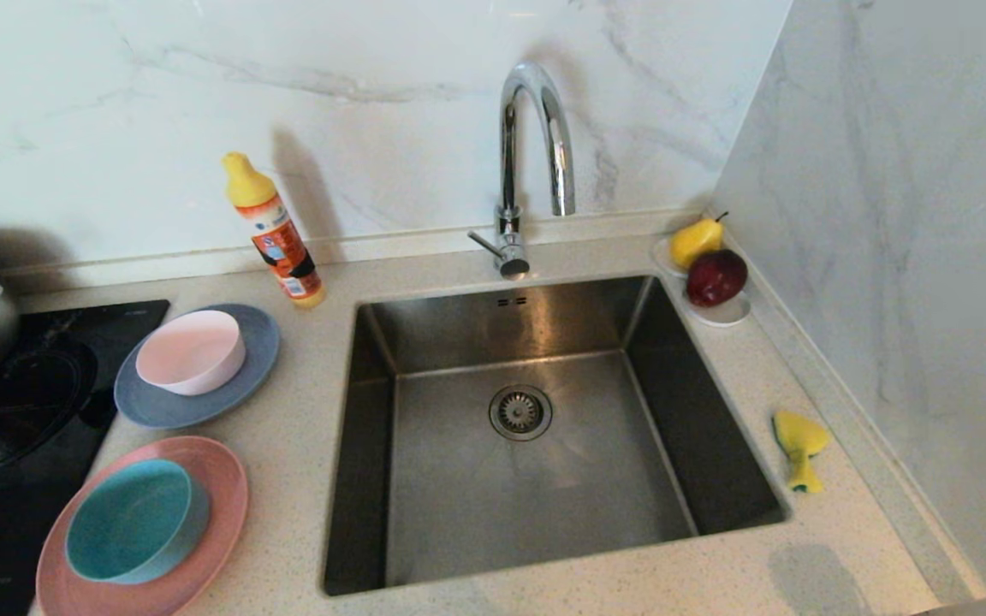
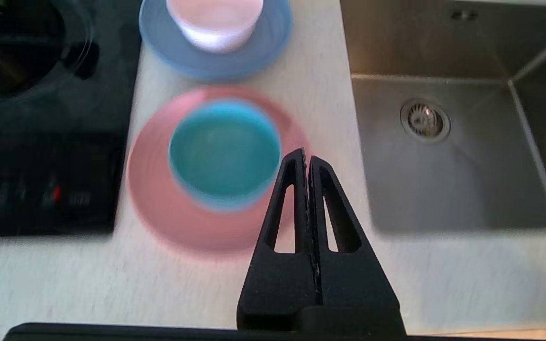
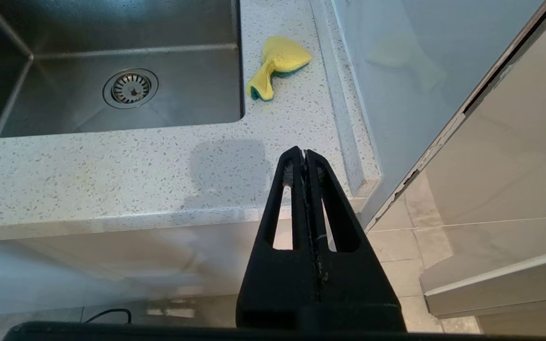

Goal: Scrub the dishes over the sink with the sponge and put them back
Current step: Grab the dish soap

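Sponge (image 3: pixel 277 66) well beyond right gripper's (image 3: pixel 305 152) closed fingers

Each wrist view shows one matte black end effector. The left end effector (image 2: pixel 307 158) has two long tapering fingers (image 2: pixel 287 208), each cut through by a narrow triangular slot, with fine ridges along the inner edges. The right end effector (image 3: pixel 304 154) is the same build, its finger (image 3: pixel 334 213) faintly scuffed. Both rise from a broad black base.
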Robot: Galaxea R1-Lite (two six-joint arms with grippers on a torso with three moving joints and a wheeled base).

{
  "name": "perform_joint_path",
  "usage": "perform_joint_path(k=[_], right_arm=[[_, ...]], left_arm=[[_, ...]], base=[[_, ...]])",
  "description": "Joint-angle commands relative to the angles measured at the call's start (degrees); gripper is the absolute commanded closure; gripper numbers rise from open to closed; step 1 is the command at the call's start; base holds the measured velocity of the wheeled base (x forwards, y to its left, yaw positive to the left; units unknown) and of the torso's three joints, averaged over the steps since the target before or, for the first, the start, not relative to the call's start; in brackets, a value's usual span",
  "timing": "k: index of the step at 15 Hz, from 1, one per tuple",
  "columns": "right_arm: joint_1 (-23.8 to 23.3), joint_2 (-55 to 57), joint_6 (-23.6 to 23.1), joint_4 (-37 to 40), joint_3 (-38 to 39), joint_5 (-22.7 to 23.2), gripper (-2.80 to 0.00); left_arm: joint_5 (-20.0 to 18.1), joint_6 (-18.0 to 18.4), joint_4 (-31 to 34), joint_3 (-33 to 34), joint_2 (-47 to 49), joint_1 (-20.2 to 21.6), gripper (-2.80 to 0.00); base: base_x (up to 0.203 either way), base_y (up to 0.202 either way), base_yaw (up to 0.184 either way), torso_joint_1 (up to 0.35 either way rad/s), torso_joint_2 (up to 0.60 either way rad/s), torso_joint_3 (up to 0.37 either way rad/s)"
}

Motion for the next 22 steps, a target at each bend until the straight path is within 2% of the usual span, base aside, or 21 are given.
perform_joint_path(k=[1,5,7,9,12,13,15,19,22], right_arm=[[0.0,0.0,0.0,0.0,0.0,0.0,0.0],[0.0,0.0,0.0,0.0,0.0,0.0,0.0],[0.0,0.0,0.0,0.0,0.0,0.0,0.0],[0.0,0.0,0.0,0.0,0.0,0.0,0.0],[0.0,0.0,0.0,0.0,0.0,0.0,0.0],[0.0,0.0,0.0,0.0,0.0,0.0,0.0],[0.0,0.0,0.0,0.0,0.0,0.0,0.0],[0.0,0.0,0.0,0.0,0.0,0.0,0.0],[0.0,0.0,0.0,0.0,0.0,0.0,0.0]], left_arm=[[0.0,-0.6,-3.6,-6.1,20.5,0.0,0.0],[0.0,-0.7,-10.7,-15.6,42.5,-0.5,0.0],[0.6,-0.5,-17.6,-17.8,51.5,-2.0,0.0],[1.7,-0.4,-26.4,-19.2,58.4,-3.7,0.0],[4.7,-0.4,-32.8,-23.4,66.3,-5.7,0.0],[5.2,-0.3,-33.5,-24.7,67.5,-6.0,-2.8],[5.3,-0.2,-34.4,-25.8,68.6,-6.1,-2.8],[5.8,1.3,-40.2,-26.5,71.7,-6.0,-2.8],[7.5,1.1,-47.1,-26.6,76.2,-6.0,-2.8]], base=[[0.0,0.0,0.0,0.0,0.0,0.0],[0.0,0.0,0.0,0.0,0.0,0.0],[0.0,0.0,0.0,0.0,0.0,0.0],[0.0,0.0,0.0,0.0,0.0,0.0],[0.0,0.0,0.0,0.0,0.0,0.0],[0.0,0.0,0.0,0.0,0.0,0.0],[0.0,0.0,0.0,0.0,0.0,0.0],[0.0,0.0,0.0,0.0,0.0,0.0],[0.0,0.0,0.0,0.0,0.0,0.0]])
